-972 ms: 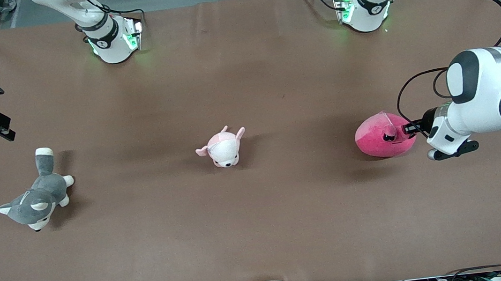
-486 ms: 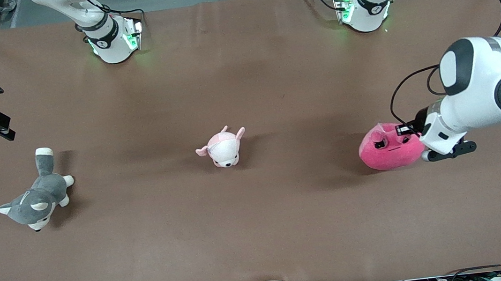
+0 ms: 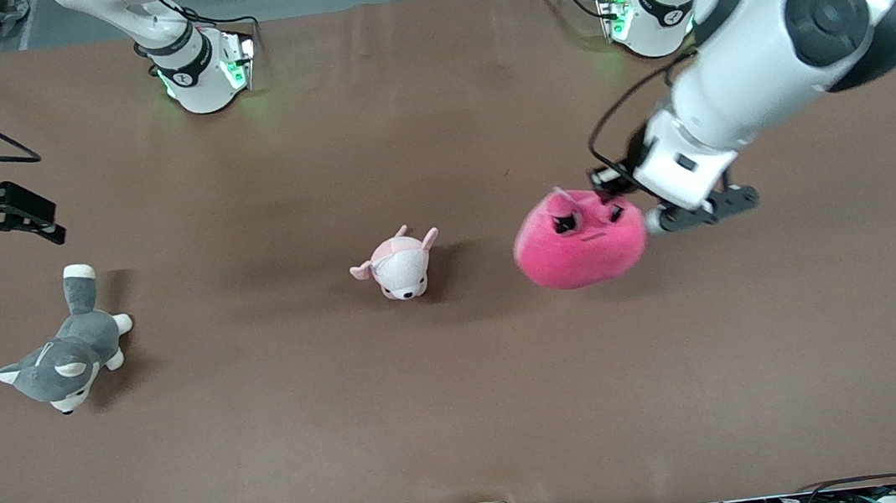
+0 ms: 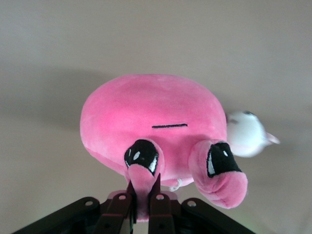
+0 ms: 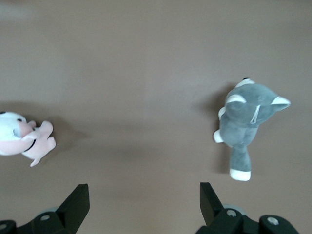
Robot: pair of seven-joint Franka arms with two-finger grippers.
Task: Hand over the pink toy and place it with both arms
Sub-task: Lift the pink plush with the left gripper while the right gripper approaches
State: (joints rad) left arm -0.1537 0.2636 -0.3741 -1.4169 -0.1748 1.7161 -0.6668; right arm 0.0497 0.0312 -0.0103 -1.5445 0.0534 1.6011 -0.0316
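The pink toy [image 3: 579, 241], a large hot-pink round plush with dark eyes, hangs in the air over the table's middle, beside the small pale plush. My left gripper [image 3: 603, 193] is shut on one of its ear nubs; the left wrist view shows the toy [image 4: 151, 122] with the nub pinched between the fingers [image 4: 158, 207] of my left gripper [image 4: 144, 202]. My right gripper [image 3: 31, 223] is open and empty at the right arm's end of the table, over bare table near the husky; it shows wide open in the right wrist view [image 5: 144, 200].
A small pale pink-and-white plush animal [image 3: 399, 264] lies at the table's middle. A grey-and-white husky plush [image 3: 67, 350] lies toward the right arm's end. Both also show in the right wrist view, the pale plush [image 5: 24, 139] and the husky [image 5: 246, 124].
My left arm has lifted the pink toy off the table and carried it toward the table's middle. My right gripper has shifted slightly inward toward the table.
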